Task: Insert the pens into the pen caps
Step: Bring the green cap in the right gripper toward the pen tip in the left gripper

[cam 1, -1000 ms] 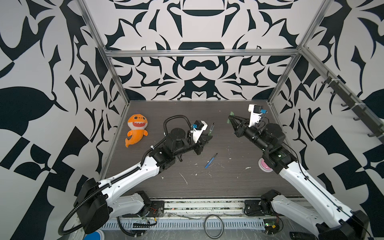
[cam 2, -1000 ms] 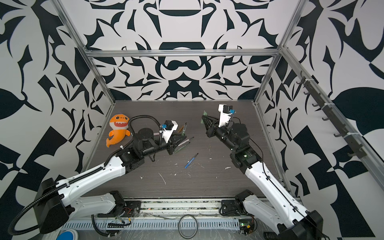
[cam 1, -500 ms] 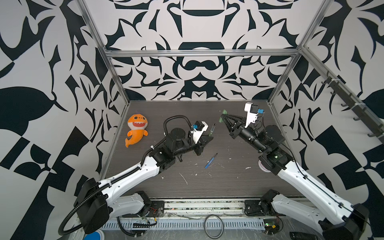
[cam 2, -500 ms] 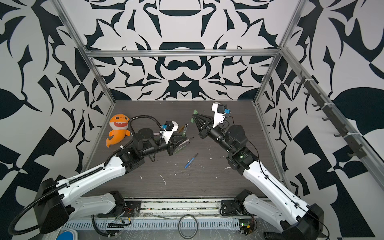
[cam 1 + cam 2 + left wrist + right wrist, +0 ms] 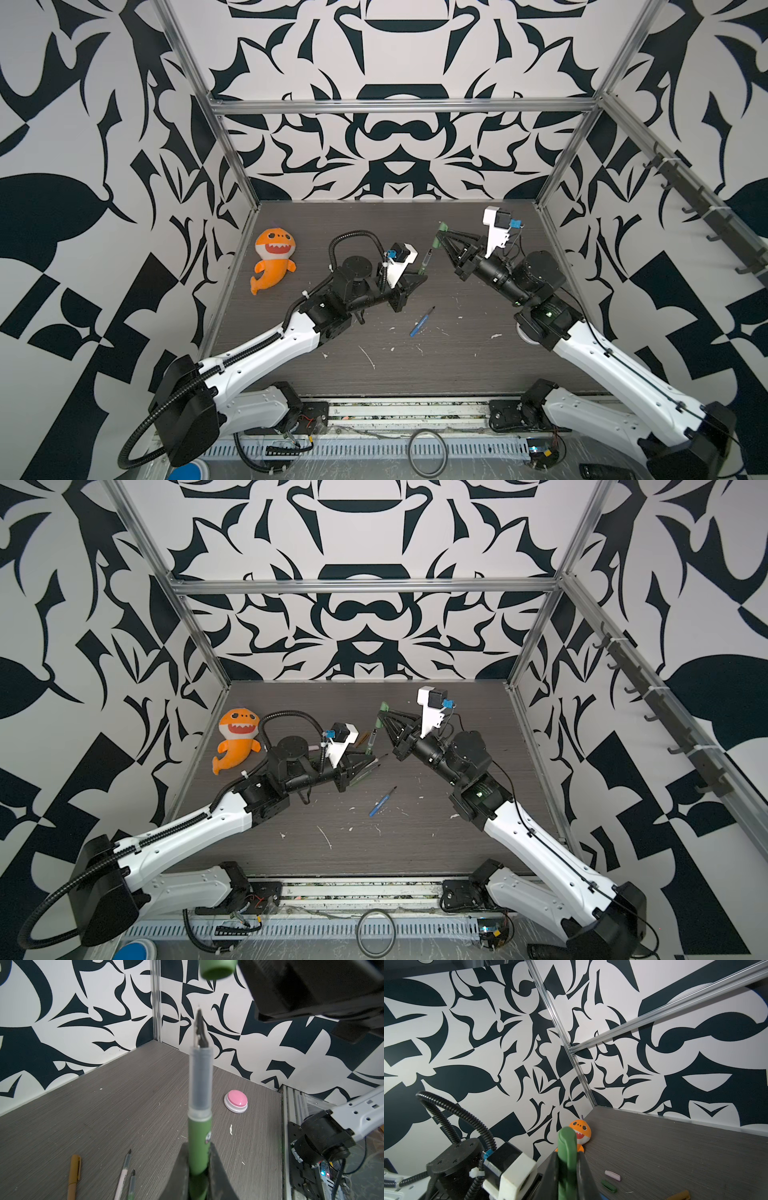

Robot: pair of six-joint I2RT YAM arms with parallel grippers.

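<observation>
Left fingers (image 5: 178,1178) pinch a green pen (image 5: 200,1126); right fingers (image 5: 550,1178) pinch a green cap (image 5: 567,1140) just off its tip, unjoined. A blue pen (image 5: 420,324) lies uncapped on the table (image 5: 457,374).

- I am gripping a green pen (image 5: 199,1140) in my black left gripper (image 5: 199,1159); its neck is showing smoky grey and its tip black.
- My right gripper (image 5: 568,1159), black too, is pinching a green cap (image 5: 566,1142).
- A blue pen (image 5: 420,323) is lying on the table (image 5: 457,365), which is showing dark grey wood grain flecked with white.
- A brown pen (image 5: 74,1174), a white-pink pen (image 5: 122,1174) and a second green pen (image 5: 131,1186) are lying there as well.
- A pale pink cap (image 5: 612,1175) and a second green cap (image 5: 608,1186) are showing.
- The plush shark (image 5: 274,259) is glowing orange with a pale muzzle.
- The button (image 5: 235,1101) is showing pink on a white base.
- The walls (image 5: 395,50) are swirling in black-and-white shapes.
</observation>
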